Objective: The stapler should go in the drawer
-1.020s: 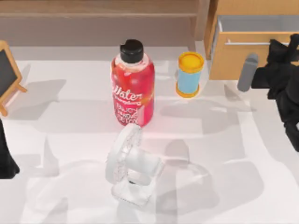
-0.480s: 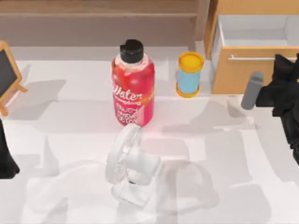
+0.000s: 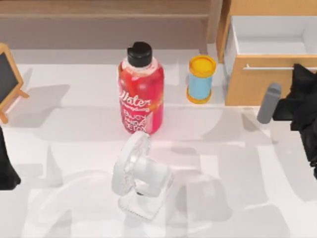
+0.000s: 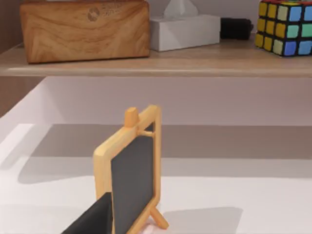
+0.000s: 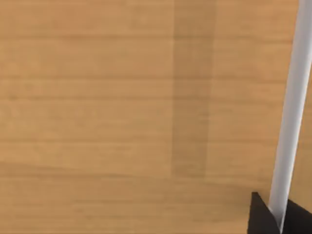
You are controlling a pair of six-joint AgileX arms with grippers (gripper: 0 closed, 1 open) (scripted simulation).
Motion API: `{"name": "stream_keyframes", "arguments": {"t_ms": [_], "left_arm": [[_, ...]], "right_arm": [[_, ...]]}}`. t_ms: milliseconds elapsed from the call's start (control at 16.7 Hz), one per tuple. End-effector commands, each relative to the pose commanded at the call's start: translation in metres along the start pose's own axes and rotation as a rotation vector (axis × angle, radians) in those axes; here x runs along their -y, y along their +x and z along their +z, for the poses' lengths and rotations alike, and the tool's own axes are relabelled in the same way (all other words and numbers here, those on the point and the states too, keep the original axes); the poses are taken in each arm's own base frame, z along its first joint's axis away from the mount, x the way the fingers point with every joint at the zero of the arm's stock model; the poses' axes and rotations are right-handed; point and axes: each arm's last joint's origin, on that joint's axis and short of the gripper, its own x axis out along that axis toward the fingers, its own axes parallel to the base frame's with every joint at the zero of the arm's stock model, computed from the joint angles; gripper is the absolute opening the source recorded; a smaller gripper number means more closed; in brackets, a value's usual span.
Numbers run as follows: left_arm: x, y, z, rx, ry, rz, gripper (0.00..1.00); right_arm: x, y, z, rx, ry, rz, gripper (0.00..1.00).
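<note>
While the right gripper [image 3: 298, 74] clamps the silver bar handle [image 5: 291, 112], the drawer [image 3: 257, 82] stands pulled open, white inside bare. Stapler placement remains; I can't pick out any stapler. Left arm parked beside the small chalkboard easel [image 4: 130, 175], fingers unclear.

matte black right arm [image 3: 303, 106], grey cylindrical wrist part [image 3: 269, 103]

red bottle [image 3: 141, 89], fan [image 3: 138, 176], chalkboard [image 4: 132, 184]
</note>
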Motion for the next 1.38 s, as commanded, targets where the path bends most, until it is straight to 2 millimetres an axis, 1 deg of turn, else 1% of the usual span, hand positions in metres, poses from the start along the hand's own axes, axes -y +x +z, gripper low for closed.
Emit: {"name": "stream_keyframes", "arguments": {"t_ms": [60,240,360,480,600,840,1380], "left_arm": [[0.000,0.000,0.000,0.000,0.000,0.000,1.00],[0.000,0.000,0.000,0.000,0.000,0.000,1.00],[0.000,0.000,0.000,0.000,0.000,0.000,1.00],[0.000,0.000,0.000,0.000,0.000,0.000,1.00],[0.000,0.000,0.000,0.000,0.000,0.000,1.00],[0.000,0.000,0.000,0.000,0.000,0.000,1.00],[0.000,0.000,0.000,0.000,0.000,0.000,1.00]], "right_arm": [[0.001,-0.003,0.001,0.000,0.001,-0.006,0.00],[-0.002,-0.024,0.001,0.000,-0.003,0.008,0.00],[-0.001,-0.033,0.001,0.000,0.001,-0.004,0.00],[-0.004,-0.049,0.000,0.000,-0.006,0.016,0.00],[-0.002,-0.061,-0.001,0.000,-0.003,0.008,0.00],[-0.001,-0.063,0.000,0.000,0.000,0.002,0.00],[-0.001,-0.063,0.000,0.000,0.000,0.002,0.68]]}}
